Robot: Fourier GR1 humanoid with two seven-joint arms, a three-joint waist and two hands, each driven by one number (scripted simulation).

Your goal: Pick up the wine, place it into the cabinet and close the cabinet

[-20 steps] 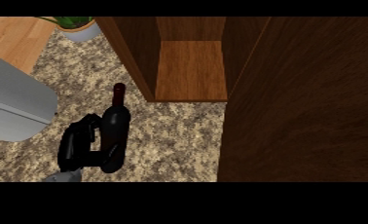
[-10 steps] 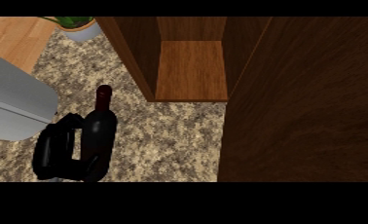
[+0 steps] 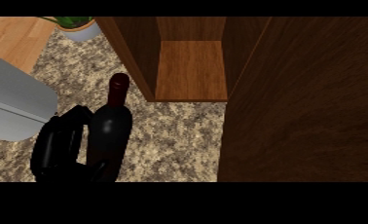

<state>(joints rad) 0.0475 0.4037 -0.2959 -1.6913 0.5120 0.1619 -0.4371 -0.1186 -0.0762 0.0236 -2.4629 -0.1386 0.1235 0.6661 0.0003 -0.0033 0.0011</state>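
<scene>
Cabinet fills the far middle, its wooden shelf bare, its open door a dark slab along the right. Speckled tabletop lies in front. At the near left, a black hand has its fingers curled round the wine bottle, which stands left of the opening and short of it. Which hand this is I cannot tell. Judging by that offset, the bottle could knock the cabinet's left wall on the way in. A potted plant sits far left; a grey object juts from the left edge.
</scene>
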